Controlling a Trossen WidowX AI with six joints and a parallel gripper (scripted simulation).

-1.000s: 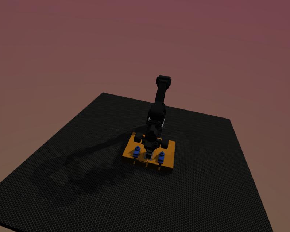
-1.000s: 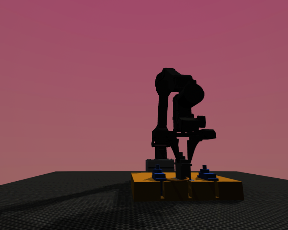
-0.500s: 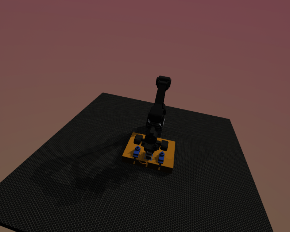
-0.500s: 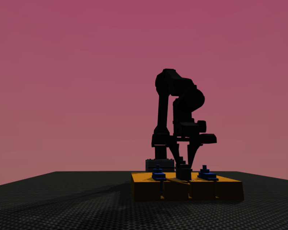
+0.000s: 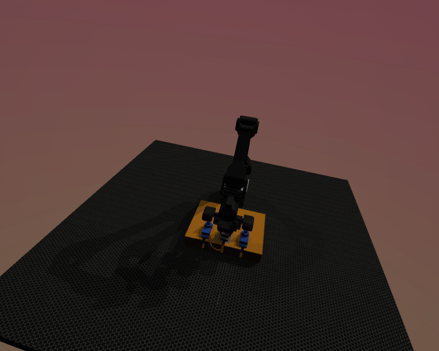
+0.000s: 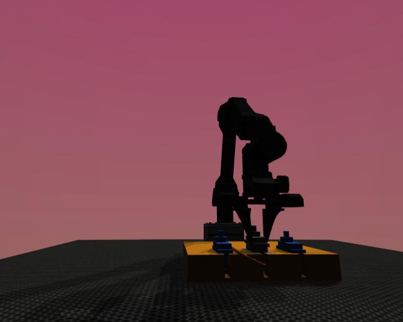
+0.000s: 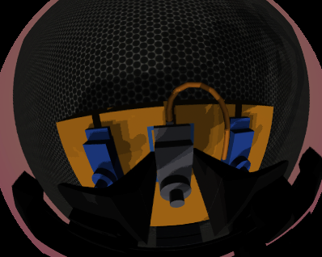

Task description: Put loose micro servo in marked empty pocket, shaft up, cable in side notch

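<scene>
The claw (image 6: 260, 239) pinches the grey micro servo (image 7: 173, 159) between its two tapering black fingers, which narrow to points as they come down onto the servo's sides. The servo is a blocky, stepped body, matte grey in the wrist view and near black in silhouette from the exterior view, with a short round output shaft (image 7: 176, 196) standing on its top face. It sits in the middle of the deck (image 6: 319, 265), a flat orange slab with straight, slightly sloping sides; in the exterior view its wide lower step lies at the level of the deck's top surface, though whether both ears rest flat cannot be told. Its thin orange cable (image 7: 197, 89) arches in a smooth loop beyond the far edge of the deck in the wrist view; from the exterior view a strand of it runs aslant across the deck top toward the front edge. On either side stands a blue servo, one to the left (image 6: 222, 243) and one to the right (image 6: 290, 243) in the exterior view, each stepped and topped with a small stub. Narrow slots cut the deck's front face. The tabletop (image 5: 98, 242) is dark with a fine honeycomb texture
</scene>
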